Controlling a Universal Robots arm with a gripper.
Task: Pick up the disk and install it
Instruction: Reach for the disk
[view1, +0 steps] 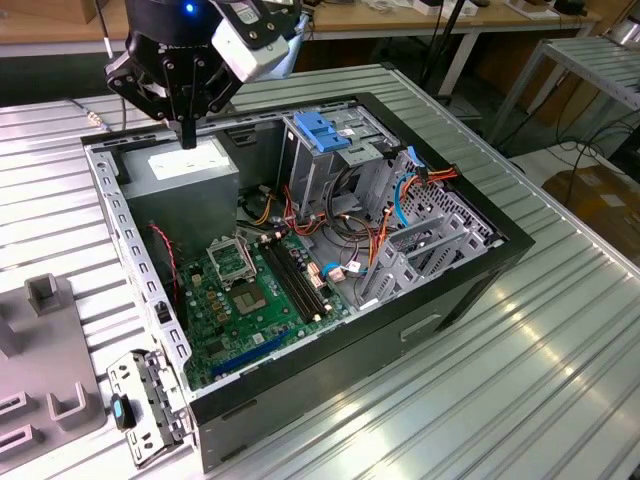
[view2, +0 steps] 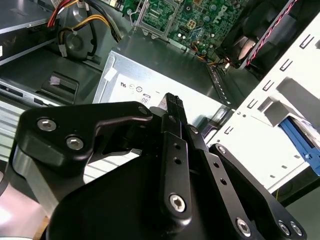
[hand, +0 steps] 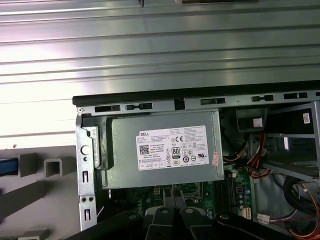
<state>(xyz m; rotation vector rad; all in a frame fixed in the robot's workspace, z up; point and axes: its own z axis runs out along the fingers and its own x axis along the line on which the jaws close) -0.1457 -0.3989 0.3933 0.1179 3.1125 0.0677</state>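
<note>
My gripper (view1: 187, 135) hangs over the back left corner of the open computer case (view1: 470, 290), just above the grey power supply (view1: 185, 172). Its two black fingers are pressed together with nothing between them, which the second wrist view shows too: gripper (view2: 175, 102), power supply (view2: 150, 85). A bright blue sliver (hand: 6, 166) lies on the grey fixture (hand: 30, 165) beside the case; too little of it shows to tell whether it is the disk. The tall grey cage (view1: 310, 175) with its light-blue latch plate (view1: 322, 130) stands inside the case.
The green motherboard (view1: 250, 290) covers the case floor, with red, orange and blue cables (view1: 380, 230) bundled toward the exterior view's right. A grey fixture with blocks (view1: 45, 345) and a loose metal bracket (view1: 145, 400) lie outside the case on the ribbed metal table (view1: 500, 400).
</note>
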